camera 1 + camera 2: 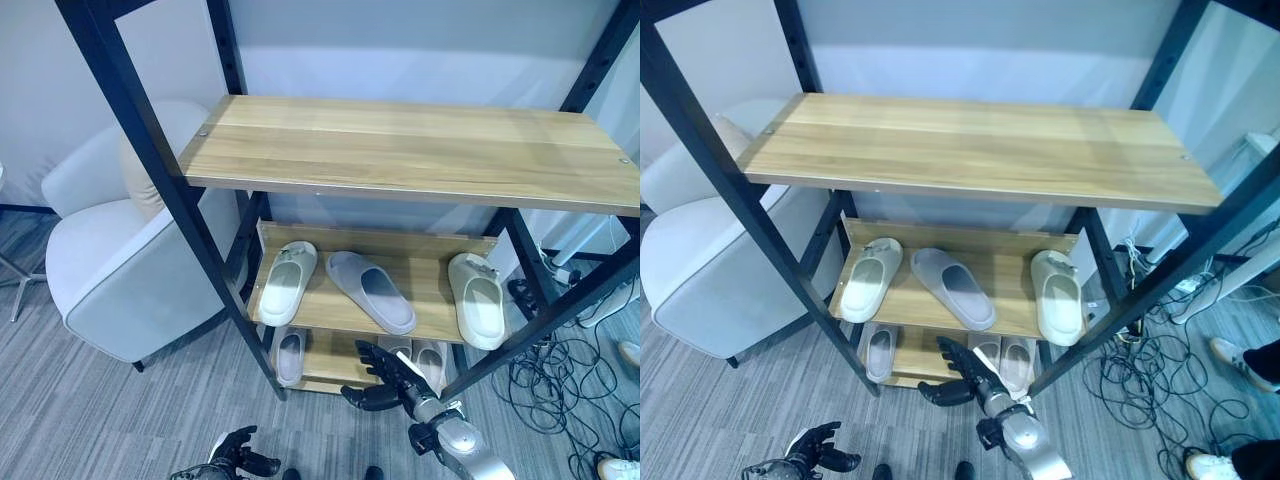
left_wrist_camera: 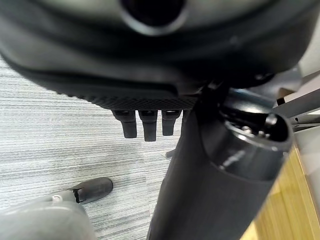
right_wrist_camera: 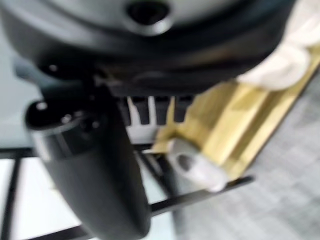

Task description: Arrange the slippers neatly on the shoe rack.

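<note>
The shoe rack (image 1: 400, 150) has a black metal frame and wooden shelves. On its middle shelf lie a cream slipper (image 1: 288, 282) at the left, a grey slipper (image 1: 371, 291) lying askew in the middle, and a second cream slipper (image 1: 478, 299) at the right. The bottom shelf holds a pale slipper (image 1: 290, 356) at the left and a pale pair (image 1: 428, 361) at the right. My right hand (image 1: 391, 378) is open with fingers spread, low in front of the bottom shelf and holding nothing. My left hand (image 1: 236, 455) hangs near the floor, relaxed and empty.
A white armchair (image 1: 110, 260) stands left of the rack, close to its front left post. Tangled cables (image 1: 560, 380) lie on the grey carpet to the right. A person's shoes (image 1: 1210, 465) show at the lower right. The top shelf is bare wood.
</note>
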Robot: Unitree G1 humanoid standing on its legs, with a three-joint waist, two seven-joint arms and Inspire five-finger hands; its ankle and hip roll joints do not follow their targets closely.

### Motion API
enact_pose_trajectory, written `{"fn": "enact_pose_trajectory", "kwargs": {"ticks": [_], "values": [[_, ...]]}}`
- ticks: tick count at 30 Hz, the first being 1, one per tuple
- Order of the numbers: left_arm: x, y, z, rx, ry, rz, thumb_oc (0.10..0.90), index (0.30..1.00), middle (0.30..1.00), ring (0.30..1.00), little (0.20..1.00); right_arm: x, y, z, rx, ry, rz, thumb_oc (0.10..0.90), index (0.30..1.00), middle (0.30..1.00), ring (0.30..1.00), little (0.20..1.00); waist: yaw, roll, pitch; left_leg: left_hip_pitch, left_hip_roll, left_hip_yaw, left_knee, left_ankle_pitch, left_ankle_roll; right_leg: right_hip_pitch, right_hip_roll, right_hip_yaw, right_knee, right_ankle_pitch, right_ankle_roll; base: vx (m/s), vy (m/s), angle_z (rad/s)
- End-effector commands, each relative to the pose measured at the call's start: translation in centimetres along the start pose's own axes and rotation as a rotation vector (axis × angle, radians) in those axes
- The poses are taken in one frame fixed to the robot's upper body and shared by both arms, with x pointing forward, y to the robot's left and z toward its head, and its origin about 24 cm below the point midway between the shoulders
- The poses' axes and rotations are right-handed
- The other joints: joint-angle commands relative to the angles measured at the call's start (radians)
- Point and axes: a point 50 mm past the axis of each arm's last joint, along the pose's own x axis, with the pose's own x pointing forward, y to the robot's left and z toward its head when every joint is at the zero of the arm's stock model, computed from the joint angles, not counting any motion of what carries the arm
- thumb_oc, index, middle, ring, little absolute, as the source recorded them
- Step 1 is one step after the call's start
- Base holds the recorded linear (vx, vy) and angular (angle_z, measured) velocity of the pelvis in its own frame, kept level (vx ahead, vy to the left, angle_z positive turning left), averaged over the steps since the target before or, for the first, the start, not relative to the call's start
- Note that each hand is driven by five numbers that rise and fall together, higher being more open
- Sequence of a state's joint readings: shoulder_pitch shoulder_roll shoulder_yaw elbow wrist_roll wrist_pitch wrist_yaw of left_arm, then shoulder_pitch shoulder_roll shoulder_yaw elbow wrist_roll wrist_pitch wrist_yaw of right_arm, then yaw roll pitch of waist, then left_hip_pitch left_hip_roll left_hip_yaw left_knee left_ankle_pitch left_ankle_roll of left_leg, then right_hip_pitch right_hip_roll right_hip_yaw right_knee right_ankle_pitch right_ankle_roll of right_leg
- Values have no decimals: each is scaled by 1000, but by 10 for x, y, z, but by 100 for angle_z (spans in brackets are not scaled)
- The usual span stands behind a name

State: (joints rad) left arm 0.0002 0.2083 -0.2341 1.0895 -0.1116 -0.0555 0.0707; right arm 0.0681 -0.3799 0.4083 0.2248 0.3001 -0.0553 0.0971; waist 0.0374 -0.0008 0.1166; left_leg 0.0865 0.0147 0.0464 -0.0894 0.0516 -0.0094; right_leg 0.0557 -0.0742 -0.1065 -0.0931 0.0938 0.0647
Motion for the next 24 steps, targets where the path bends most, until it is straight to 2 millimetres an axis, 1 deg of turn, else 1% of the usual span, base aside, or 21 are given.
{"fn": "enact_pose_trajectory", "kwargs": {"ticks": [1,3,4,5,8,9,10,11,12,13,14,15,18,19,20,21,24], "values": [[5,-1,15,62,-30,-12,800,900,900,900,900,5,5,52,86,-248,83,800,900,900,900,900,10,15,-39,-36,-29,-50,17,-73,2,17,5,3,88,-170,33,0,0,0],[5,-2,13,58,-24,-16,800,900,900,900,900,3,9,58,145,-272,117,800,900,900,900,900,10,15,-44,-32,-28,-51,17,-73,0,25,6,1,86,-172,31,4,-18,0],[4,-3,11,54,-17,-18,800,900,900,900,900,1,12,66,190,-309,146,800,900,900,900,900,10,16,-49,-29,-26,-54,17,-72,-4,28,8,-1,85,-173,29,0,0,0],[4,-3,11,54,-17,-18,800,900,900,900,900,1,12,66,190,-309,146,800,900,900,900,900,9,16,-49,-29,-26,-54,17,-72,-4,29,8,-1,84,-173,29,0,0,0],[4,-4,10,49,-18,-19,800,900,900,900,900,-3,9,82,198,-384,151,800,900,900,900,900,8,20,-52,-27,-22,-58,15,-67,-8,34,11,-5,78,-174,27,0,0,0],[4,-4,9,44,-17,-19,800,900,900,900,900,-5,6,90,174,-423,141,800,900,900,900,900,7,21,-53,-28,-21,-59,14,-65,-9,34,12,-6,77,-174,26,-4,-27,4],[3,-5,8,32,-16,-20,800,900,900,900,900,-10,2,104,115,-486,119,800,900,900,900,900,4,25,-54,-29,-21,-61,13,-63,-10,36,13,-9,73,-173,26,2,-20,3],[3,-6,7,27,-16,-22,800,900,900,900,900,-12,-1,110,71,-514,101,800,900,900,900,900,2,28,-54,-29,-21,-61,12,-62,-10,35,13,-10,73,-172,26,0,0,0],[3,-6,7,27,-16,-23,800,900,900,900,900,-13,-1,110,71,-514,100,800,900,900,900,900,3,28,-54,-29,-21,-61,12,-62,-10,36,13,-10,73,-172,26,0,0,0],[2,-8,6,27,-14,-26,800,900,900,900,900,-14,-4,114,30,-534,80,800,900,900,900,900,2,30,-54,-29,-21,-62,12,-61,-10,36,14,-10,72,-172,26,0,0,0],[2,-10,3,24,-5,-31,800,900,900,900,900,-18,-8,122,-46,-571,43,800,900,900,900,900,-1,32,-55,-29,-20,-65,10,-59,-10,37,15,-11,70,-171,26,0,0,0],[2,-10,3,24,-5,-31,800,900,900,900,900,-18,-8,122,-47,-570,42,800,900,900,900,900,-1,33,-55,-29,-20,-65,10,-60,-10,37,15,-11,70,-171,26,0,0,0],[1,-15,1,25,3,-40,800,900,900,900,900,-26,-16,135,-188,-636,-43,800,900,900,900,900,-4,37,-58,-26,-22,-69,7,-60,-8,43,17,-14,65,-173,25,0,0,0],[1,-15,1,25,3,-40,800,900,900,900,900,-26,-16,135,-188,-636,-43,800,900,900,900,900,-3,37,-58,-26,-22,-69,7,-60,-8,44,17,-14,65,-173,25,0,0,0],[1,-17,0,32,1,-48,800,900,900,900,900,-29,-19,144,-258,-681,-91,800,900,900,900,900,-4,38,-60,-24,-23,-74,6,-61,-7,45,18,-14,65,-175,25,0,0,0],[1,-18,0,32,1,-48,800,900,900,900,900,-29,-19,144,-258,-681,-91,800,900,900,900,900,-4,38,-60,-24,-23,-74,6,-61,-7,45,18,-15,65,-175,25,25,3,5],[0,-20,2,45,-10,-55,800,900,900,900,900,-33,-26,159,-391,-741,-170,800,900,900,900,900,-4,39,-61,-20,-24,-78,5,-63,-5,49,18,-16,63,-176,26,21,9,13]]}}
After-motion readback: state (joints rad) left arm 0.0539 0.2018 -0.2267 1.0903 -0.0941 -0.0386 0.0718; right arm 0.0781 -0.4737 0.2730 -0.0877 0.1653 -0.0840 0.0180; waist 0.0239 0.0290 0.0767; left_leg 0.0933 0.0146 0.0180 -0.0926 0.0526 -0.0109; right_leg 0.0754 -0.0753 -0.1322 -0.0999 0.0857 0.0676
